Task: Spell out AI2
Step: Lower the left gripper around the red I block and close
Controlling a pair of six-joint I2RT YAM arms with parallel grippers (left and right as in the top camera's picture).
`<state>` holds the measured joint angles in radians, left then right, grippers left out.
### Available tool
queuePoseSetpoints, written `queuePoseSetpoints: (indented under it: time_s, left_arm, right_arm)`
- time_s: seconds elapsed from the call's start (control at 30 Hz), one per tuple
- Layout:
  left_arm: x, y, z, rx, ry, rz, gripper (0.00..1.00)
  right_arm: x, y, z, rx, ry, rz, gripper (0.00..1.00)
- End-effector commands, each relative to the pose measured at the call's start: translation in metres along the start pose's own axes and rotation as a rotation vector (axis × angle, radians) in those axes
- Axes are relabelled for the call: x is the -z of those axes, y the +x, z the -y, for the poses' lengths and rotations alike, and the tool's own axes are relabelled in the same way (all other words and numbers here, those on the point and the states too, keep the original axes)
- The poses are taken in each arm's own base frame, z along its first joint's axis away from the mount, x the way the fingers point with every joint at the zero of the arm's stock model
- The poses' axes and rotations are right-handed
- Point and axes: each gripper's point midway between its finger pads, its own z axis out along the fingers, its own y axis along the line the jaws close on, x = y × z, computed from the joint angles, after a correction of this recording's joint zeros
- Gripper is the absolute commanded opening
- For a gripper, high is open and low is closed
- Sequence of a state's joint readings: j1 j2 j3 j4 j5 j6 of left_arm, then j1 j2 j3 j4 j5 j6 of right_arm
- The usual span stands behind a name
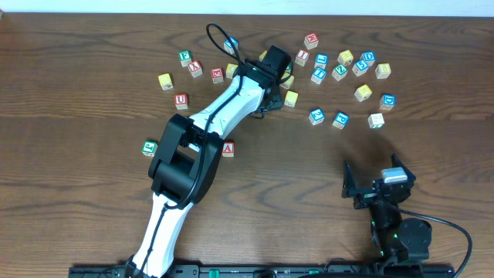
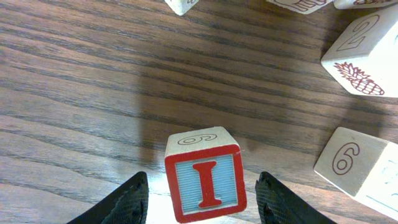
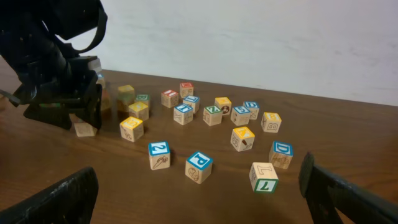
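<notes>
The I cube [image 2: 205,183], a red I on a pale face with a red border, stands on the wooden table between the fingers of my left gripper [image 2: 202,180]. The jaws are open, with a slim gap on each side of the cube. In the overhead view the left gripper [image 1: 270,81] reaches into the cube cluster and hides the I cube. The A cube [image 1: 228,148] lies alone beside the left arm. The blue 2 cube [image 1: 316,116] [image 3: 159,149] sits right of the cluster. My right gripper [image 1: 372,182] [image 3: 199,180] hangs open and empty at the near right.
Several other cubes lie scattered across the back of the table [image 1: 93,208]. Close to the I cube are a pineapple cube [image 2: 360,59] and a cube marked 6 [image 2: 357,168]. A blue P cube [image 3: 199,167] and a green 7 cube [image 3: 264,177] lie ahead of the right gripper. A green cube [image 1: 149,147] sits at left.
</notes>
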<state>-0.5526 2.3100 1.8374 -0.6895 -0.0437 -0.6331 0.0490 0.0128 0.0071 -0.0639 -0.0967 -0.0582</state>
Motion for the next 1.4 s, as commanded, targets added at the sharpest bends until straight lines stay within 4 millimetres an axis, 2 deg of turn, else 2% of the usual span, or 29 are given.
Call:
queuePoseSetpoints:
  time_s: [0.0,0.27,0.37,0.7,1.03,1.37]
  left_arm:
    - [0.0042,-0.0104,-0.0012,0.018,-0.013,0.033,0.50]
    - [0.0042,-0.0104,-0.0012,0.018,-0.013,0.033,0.45]
    - [0.0041,-0.0104,-0.0013,0.018,-0.013,0.032,0.39]
    - [0.0041,-0.0103,-0.0014,0.017,-0.013,0.032,0.36]
    - [0.0041,-0.0089,-0.0025,0.000,-0.018,0.026,0.25]
    - [0.0041,-0.0076,-0.0034,-0.006,-0.022,0.021,0.25]
  right_arm:
    - [0.0001,0.0012,0.0024,-0.013,0.011,-0.003,0.99]
    - [0.0001,0.0012,0.0024,-0.013,0.011,-0.003,0.99]
    - [0.0001,0.0012,0.0024,-0.013,0.011,-0.003,0.99]
    - [0.0001,0.0012,0.0024,-0.014,0.011,-0.003,0.99]
    - [0.0001,0.0012,0.0024,-0.013,0.011,-0.003,0.99]
    - [0.0001,0.0012,0.0024,-0.013,0.011,-0.003,0.99]
